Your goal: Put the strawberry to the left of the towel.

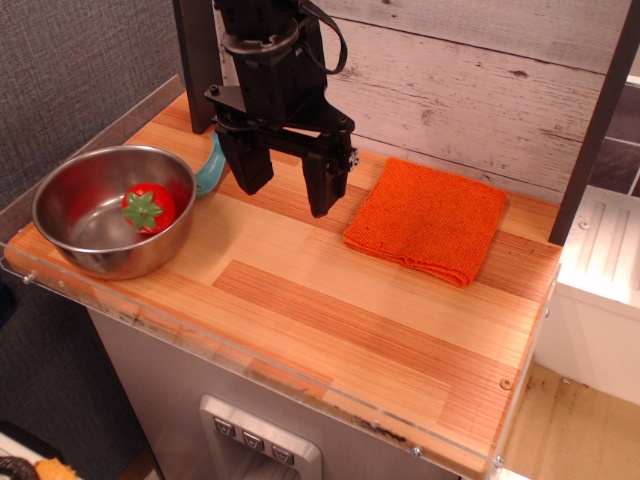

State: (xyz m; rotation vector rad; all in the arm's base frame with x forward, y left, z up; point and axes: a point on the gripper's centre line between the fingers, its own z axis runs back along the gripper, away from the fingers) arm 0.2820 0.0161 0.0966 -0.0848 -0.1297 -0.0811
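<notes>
Bright, even light — sharp focus, soft shadows, slight bowl [60, 225] glare.

You have lots of bare table [330, 320] in front, from the middle to the near edge. The steel bowl [70, 195] sits at your left end, and its walls ring the strawberry [150, 208], so the only way in is from above. The towel [428, 218] lies flat at the back right. Between bowl and towel the wood is free, but the pincer [285, 185] hangs wide apart over that gap. A blue thing [211, 168] sits just behind the bowl. A wall stands close behind.
</notes>
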